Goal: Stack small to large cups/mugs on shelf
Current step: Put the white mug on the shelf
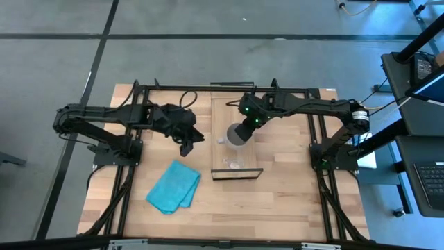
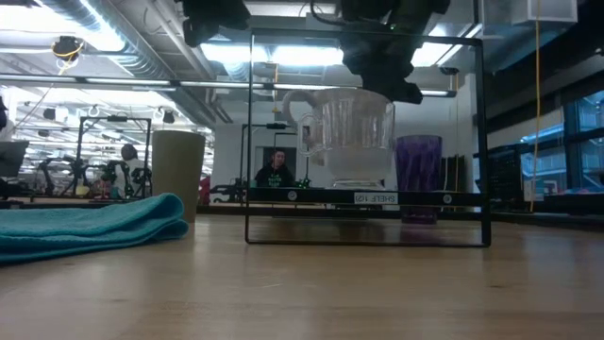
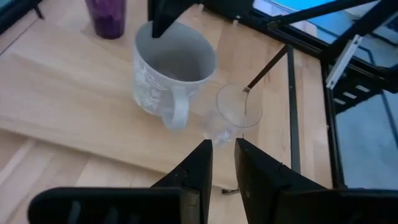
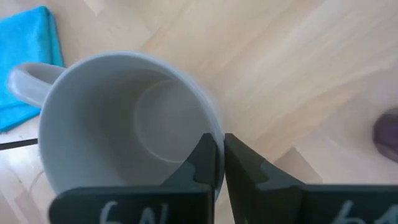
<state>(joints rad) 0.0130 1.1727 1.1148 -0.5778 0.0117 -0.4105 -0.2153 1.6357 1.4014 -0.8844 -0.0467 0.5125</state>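
Wooden table carrying shelf at centre. Turquoise cloth lying on table, left of shelf. Olive cup standing on table beyond cloth. Clear glass sitting on shelf, near its front end. Purple tumbler standing on table, right of shelf.

My right claw pinches the rim of the grey mug, one finger inside and one outside, its empty bowl open to view. Light wood lies beneath; a turquoise cloth shows beside the mug's handle, a purple tumbler at the frame's edge.
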